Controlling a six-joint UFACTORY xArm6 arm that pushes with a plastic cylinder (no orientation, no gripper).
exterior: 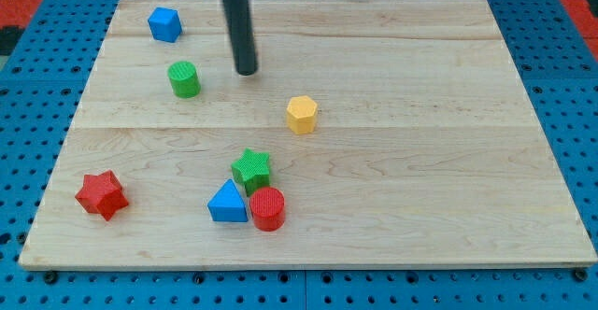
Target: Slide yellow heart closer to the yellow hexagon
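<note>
Blocks sit on a pale wood surface (420, 161), and there is only this one camera view to look at. The yellow hexagon (302, 114) is near the middle, so I place all else from it. I cannot see the yellow heart anywhere in this view.

My tip (246, 71) is up and to the view's left of the yellow hexagon, near it but not touching. I have no jaws, only a dark rod, and it holds nothing.

The green cylinder (184, 79) is further left of the hexagon, past my tip. The blue cube (164, 24) is far up and left.

Below the hexagon sit the green star (251, 169), the blue triangle (227, 203) and the red cylinder (267, 208), packed close together. The red star (101, 194) is far down and left, alone.
</note>
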